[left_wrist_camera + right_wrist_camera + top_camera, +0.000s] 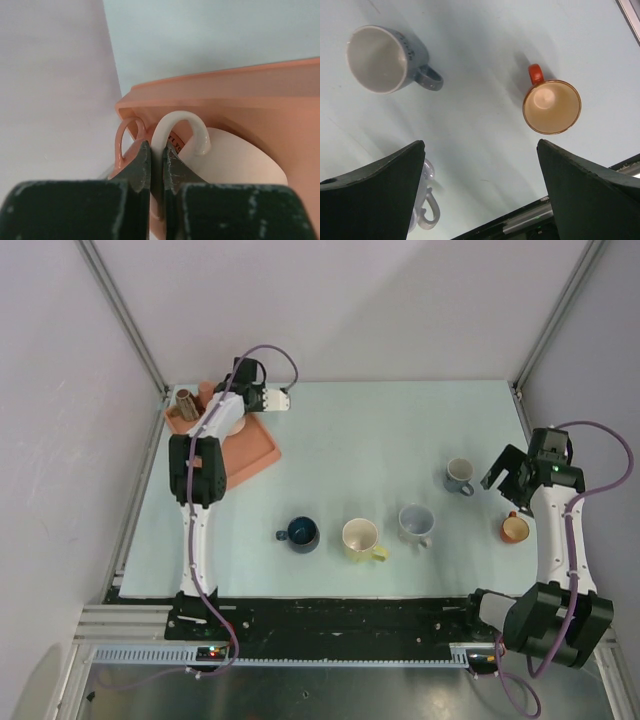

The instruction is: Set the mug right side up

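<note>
A white mug (235, 160) sits in the orange tray (255, 455) at the back left; only a sliver of it shows in the top view (238, 424). My left gripper (156, 155) is shut on its curved white handle (180, 125), with the jaws pinching the handle's left leg. The mug's opening is hidden, so I cannot tell which way up it is. My right gripper (480, 145) is open and empty, hovering above the table at the right (508, 475).
A pink mug (127, 145) stands right beside the held mug, and a brown mug (185, 405) is in the tray's far corner. On the table stand a dark blue mug (301, 533), yellow mug (361, 539), lavender mug (416, 523), grey mug (382, 59) and orange mug (551, 106).
</note>
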